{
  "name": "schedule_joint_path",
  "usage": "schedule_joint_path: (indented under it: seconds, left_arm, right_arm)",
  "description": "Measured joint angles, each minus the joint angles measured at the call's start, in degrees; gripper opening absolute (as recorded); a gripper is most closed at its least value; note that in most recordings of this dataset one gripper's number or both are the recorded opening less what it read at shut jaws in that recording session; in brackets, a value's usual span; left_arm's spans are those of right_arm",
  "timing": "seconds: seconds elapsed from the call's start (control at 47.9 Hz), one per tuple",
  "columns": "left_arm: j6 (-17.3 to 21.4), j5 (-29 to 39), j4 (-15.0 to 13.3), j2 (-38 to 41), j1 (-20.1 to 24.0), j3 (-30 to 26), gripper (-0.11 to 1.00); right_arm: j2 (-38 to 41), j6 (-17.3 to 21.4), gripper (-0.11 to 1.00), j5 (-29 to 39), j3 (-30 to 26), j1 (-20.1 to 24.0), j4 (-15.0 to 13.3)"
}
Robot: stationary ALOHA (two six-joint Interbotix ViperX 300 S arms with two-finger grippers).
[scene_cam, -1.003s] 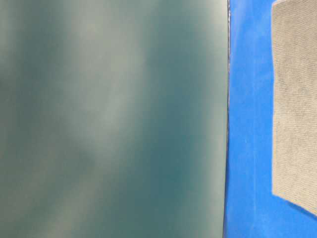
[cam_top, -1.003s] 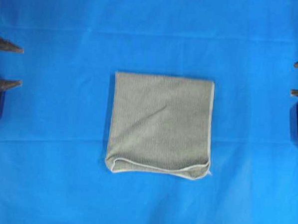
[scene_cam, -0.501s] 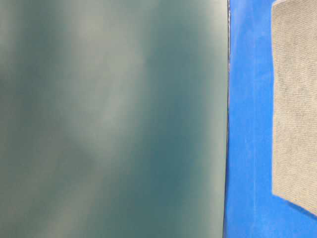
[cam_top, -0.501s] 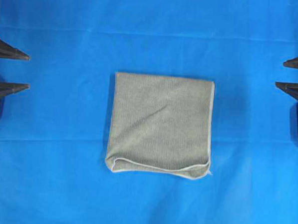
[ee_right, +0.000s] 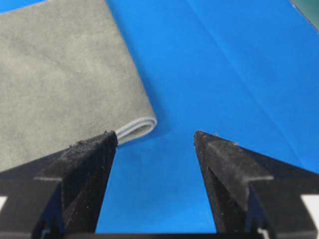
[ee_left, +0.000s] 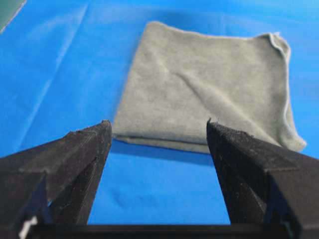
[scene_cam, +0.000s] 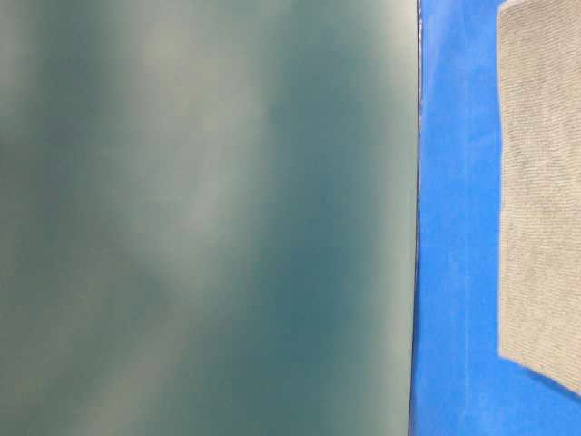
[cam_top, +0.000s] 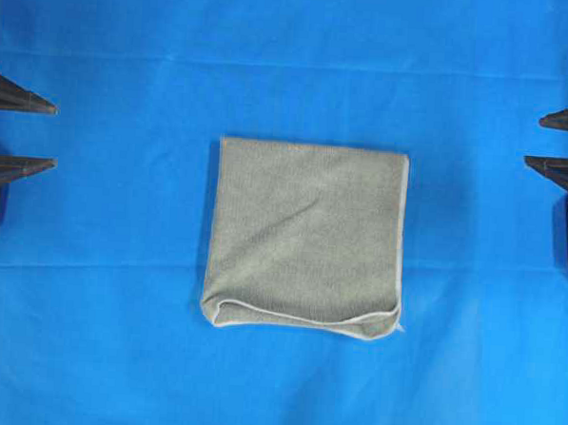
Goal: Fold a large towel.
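A bright blue cloth [cam_top: 87, 335] is spread smooth over the table. At the left edge of the overhead frame the left end effector [cam_top: 21, 132] is seen with jaws apart and empty. At centre lies the towel [cam_top: 306, 237], grey-green terry with a pale hem, already folded to a near square; a further fold or none is judged to remain. At the right edge the right end effector [cam_top: 559, 141] stands open, empty.

Matt terry towel [cam_top: 305, 237], smooth blue cloth [cam_top: 106, 336]

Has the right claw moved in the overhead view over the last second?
Yes. The right claw has pushed inward from the right edge, toward the towel, which lies where it was.
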Motion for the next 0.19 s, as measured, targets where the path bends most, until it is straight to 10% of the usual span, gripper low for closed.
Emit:
schedule_joint_path:
  seconds: [0.188]
  left_arm:
    - [0.0, 0.09, 0.0, 0.09, 0.0, 0.09, 0.74]
  right_arm:
    - [-0.09, -0.09, 0.65, 0.0, -0.09, 0.0, 0.0]
